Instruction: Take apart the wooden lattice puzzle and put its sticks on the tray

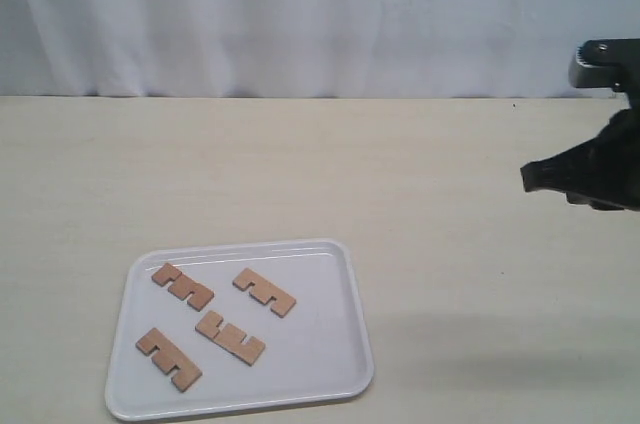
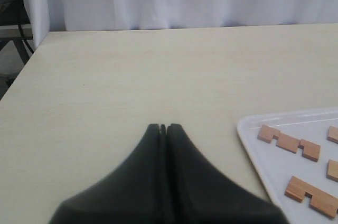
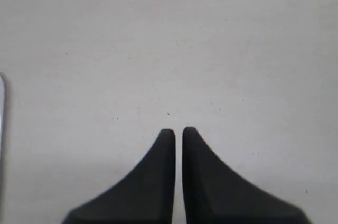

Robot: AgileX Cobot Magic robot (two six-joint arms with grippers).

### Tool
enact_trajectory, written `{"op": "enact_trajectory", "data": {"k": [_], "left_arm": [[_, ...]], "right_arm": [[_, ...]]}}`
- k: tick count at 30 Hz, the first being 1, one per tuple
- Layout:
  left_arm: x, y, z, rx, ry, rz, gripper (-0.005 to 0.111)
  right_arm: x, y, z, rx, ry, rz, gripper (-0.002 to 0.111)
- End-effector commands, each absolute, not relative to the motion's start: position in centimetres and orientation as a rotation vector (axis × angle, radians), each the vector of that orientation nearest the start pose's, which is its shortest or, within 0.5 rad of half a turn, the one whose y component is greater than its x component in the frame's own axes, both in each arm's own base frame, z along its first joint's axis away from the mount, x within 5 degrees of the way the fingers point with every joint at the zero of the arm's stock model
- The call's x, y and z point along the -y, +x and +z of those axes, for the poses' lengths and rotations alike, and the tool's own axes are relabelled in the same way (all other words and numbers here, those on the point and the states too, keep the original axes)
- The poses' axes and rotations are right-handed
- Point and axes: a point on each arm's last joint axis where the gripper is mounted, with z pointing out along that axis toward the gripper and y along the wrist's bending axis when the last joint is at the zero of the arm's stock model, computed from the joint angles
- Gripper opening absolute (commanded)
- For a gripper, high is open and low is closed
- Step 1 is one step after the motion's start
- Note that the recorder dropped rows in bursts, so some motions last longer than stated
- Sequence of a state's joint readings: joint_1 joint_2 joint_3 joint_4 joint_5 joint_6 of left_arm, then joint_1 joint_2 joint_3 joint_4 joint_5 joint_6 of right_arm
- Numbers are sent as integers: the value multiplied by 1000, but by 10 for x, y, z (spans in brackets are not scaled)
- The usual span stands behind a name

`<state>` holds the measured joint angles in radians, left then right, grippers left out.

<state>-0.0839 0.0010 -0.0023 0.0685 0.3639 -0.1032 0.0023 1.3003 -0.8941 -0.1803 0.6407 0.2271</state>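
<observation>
Beige table (image 1: 300, 164), white tray (image 1: 312, 349) holding 4 loose sticks (image 1: 265, 292), right tool (image 1: 527, 177) raised

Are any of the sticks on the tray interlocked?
No, all four sticks lie separate and flat on the tray, none touching another.

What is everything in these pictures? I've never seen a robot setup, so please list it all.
tray: one, white, on the table's near left part
sticks: four, light brown, notched, lying apart on the tray
table: one, pale beige, under everything
curtain: one, white, behind the table
left gripper: one, black, over bare table beside the tray
right gripper: one, black, above the table's right side, away from the tray
</observation>
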Motion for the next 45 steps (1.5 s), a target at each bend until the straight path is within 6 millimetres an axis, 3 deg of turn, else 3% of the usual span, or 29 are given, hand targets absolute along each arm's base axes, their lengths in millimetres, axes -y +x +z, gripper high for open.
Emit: {"op": "enact_trajectory", "data": {"k": [1,7,11,24,34,45], "left_arm": [[2,53,181,-1838,26,-60,0],[2,53,181,-1838,26,-60,0],[2,53,181,-1838,26,-60,0],[2,53,181,-1838,26,-60,0],[2,53,181,-1838,26,-60,0],[2,53,181,-1838,26,-60,0]], "right_arm": [[7,220,280,-2262,155,-25,4],[7,168,309,-1963,173,19,4],[6,140,318,-1827,182,52,4],[1,61,310,-1360,52,44,4],[1,24,315,-1183,76,85,4],[1,23,316,-1204,112,133,4]]}}
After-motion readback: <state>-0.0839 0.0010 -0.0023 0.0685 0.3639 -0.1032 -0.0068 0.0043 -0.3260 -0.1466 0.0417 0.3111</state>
